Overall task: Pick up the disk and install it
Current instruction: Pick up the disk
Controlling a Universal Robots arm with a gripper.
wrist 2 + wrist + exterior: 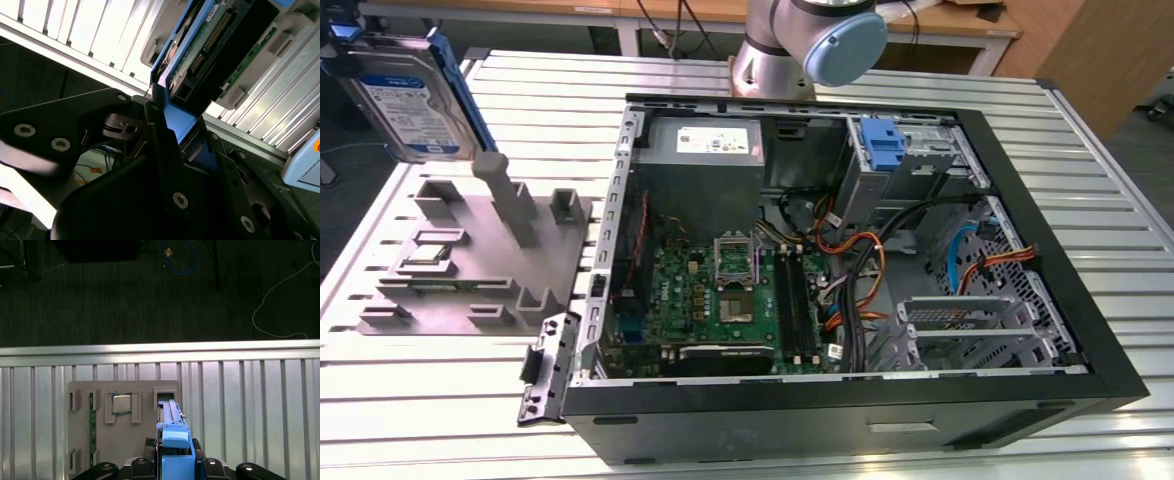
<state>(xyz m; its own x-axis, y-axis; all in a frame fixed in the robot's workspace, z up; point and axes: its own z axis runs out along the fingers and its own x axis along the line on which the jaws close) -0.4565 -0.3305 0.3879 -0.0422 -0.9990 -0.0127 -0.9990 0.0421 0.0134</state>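
Observation:
The disk (407, 100), silver-grey with a white-and-blue label and blue side rails, hangs upright in the air at the exterior view's far left, above the grey fixture (467, 255). My gripper (344, 45) is shut on it from above. In the second wrist view the dark fingers (160, 135) clamp the blue rail, and the disk (210, 45) shows its green circuit board. The first wrist view has the disk (172, 432) edge-on between the gripper (175, 462) halves, over the fixture (125, 440).
An open computer case (1107, 380) lies on the slatted metal table (1067, 130), with the motherboard (720, 290), a blue latch piece (883, 145) at a drive bay, and a metal cage (974, 330). The fixture holds a processor chip (121, 403) and a memory stick (91, 425). The arm's base (807, 40) stands behind the case.

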